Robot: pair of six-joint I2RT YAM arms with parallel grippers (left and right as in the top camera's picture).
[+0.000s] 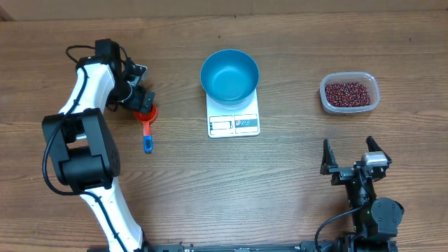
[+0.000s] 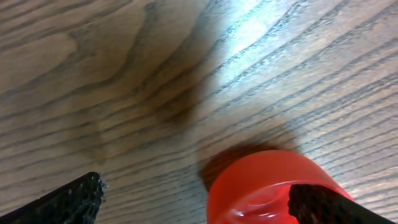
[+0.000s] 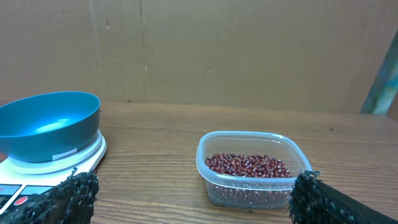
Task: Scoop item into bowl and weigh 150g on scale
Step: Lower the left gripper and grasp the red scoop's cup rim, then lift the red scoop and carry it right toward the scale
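Jaws wide apart on both arms; my left jaws hover over the scoop (image 1: 146,124), 9 o'clock of the scale (image 1: 234,124), to grab it. Beans (image 1: 348,92) sit in the tub (image 1: 375,98) at 3.

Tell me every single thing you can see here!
bowl: one, bright blue, sitting on the scale, looks empty
scale: one, white, middle of the table
beans: lots, dark red, inside the tub
tub: one, clear plastic, right side of the table
scoop: one, red with a blue handle end, lying on the left side
table: one, brown wood, under everything
left end effector: one, black, open, right over the scoop's cup
right end effector: one, black, open, near edge on the right, holding nothing
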